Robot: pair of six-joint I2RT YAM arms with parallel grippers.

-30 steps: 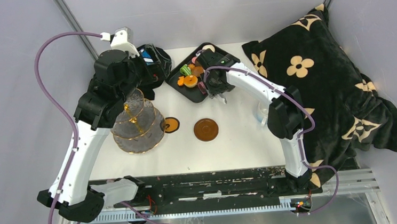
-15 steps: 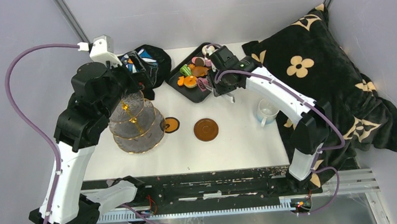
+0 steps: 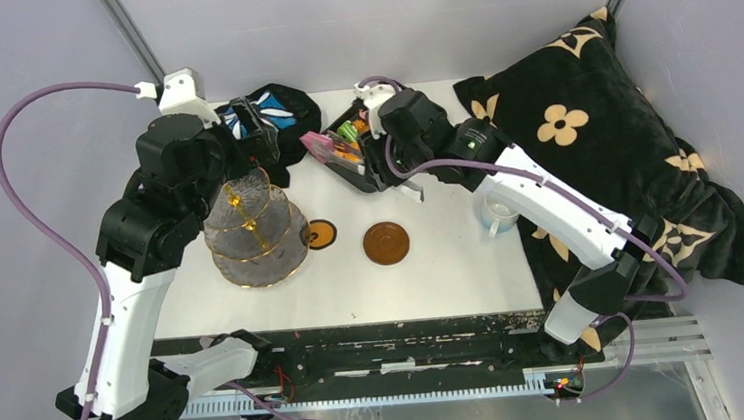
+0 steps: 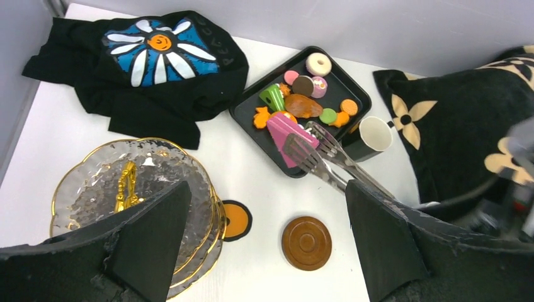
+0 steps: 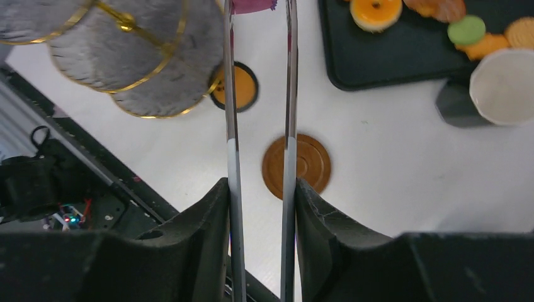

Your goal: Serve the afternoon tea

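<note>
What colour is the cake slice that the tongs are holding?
The cake slice in the tongs is pink, clearest in the left wrist view.

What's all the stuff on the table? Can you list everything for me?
stand: one, clear glass with gold trim, left side of the table
tray: one, black, back middle
toy pastries: about ten, orange, pink, green, brown, white, on the tray
pink pastry: one, pinched in the tongs
tongs: one, silver, in the right gripper
mug: one, white, right of the tray
brown saucer: one, middle of the table
orange saucer: one, black-rimmed, beside the stand
cloth: one, black with blue-white flower, back left
blanket: one, black with tan flowers, right
left gripper: open, above the stand
right gripper: shut on the tongs
</note>
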